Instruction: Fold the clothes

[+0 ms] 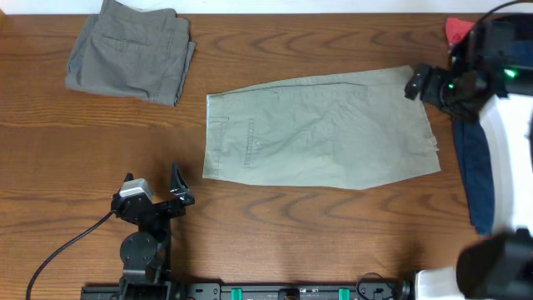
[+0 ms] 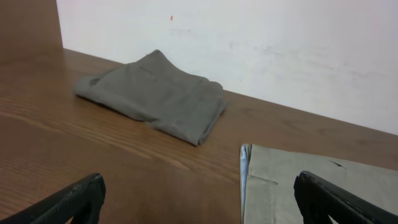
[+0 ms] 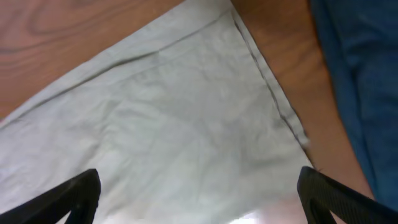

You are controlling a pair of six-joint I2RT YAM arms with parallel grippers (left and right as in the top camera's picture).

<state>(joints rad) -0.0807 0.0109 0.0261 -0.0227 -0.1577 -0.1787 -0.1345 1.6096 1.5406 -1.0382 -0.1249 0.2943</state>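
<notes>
Shorts: your pale khaki shorts (image 1: 321, 129) lie flat on the table (image 1: 275, 233).
Right gripper (image 1: 412, 85): fingers spread over the shorts' corner, holding nothing.
Left gripper (image 1: 152, 177): spread, well apart, empty.

Right arm (image 1: 508, 142) hides part of navy garment (image 1: 473, 179); pale shorts (image 2: 311, 180) overrun right wrist view.
</notes>
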